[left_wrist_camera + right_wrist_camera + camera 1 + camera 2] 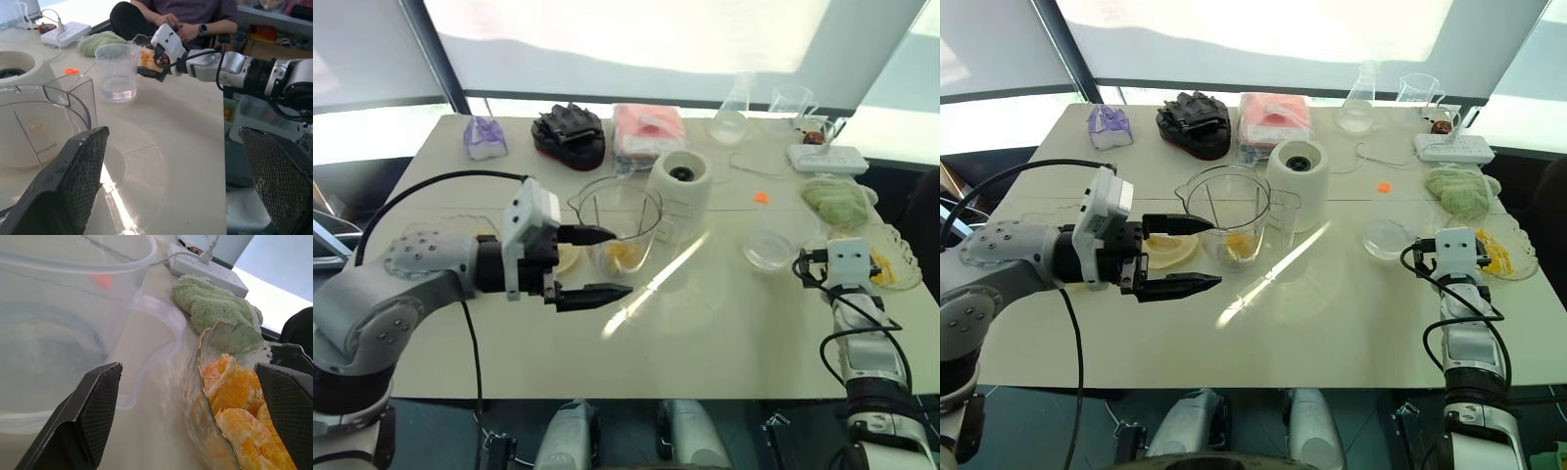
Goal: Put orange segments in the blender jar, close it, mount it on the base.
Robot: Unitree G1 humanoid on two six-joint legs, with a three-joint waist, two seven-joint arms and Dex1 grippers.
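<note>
A: While the blender jar (1226, 217) sits uncapped beside the base (1298, 169), we've got a few orange segments (1239, 245) inside, so loading's partly done.

B: Yep. More segments in the glass dish (230, 396); right tool (195, 416) wide, empty, just short of them. Left tool (1180, 255) wide, empty, by the jar.

A: Left: more fruit, closing, mounting.

B: Pale counter (1332, 333), sunlit, windows behind; a person sits beyond it.

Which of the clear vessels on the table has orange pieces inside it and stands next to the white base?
The blender jar, the big one with a handle, beside the base.
</note>
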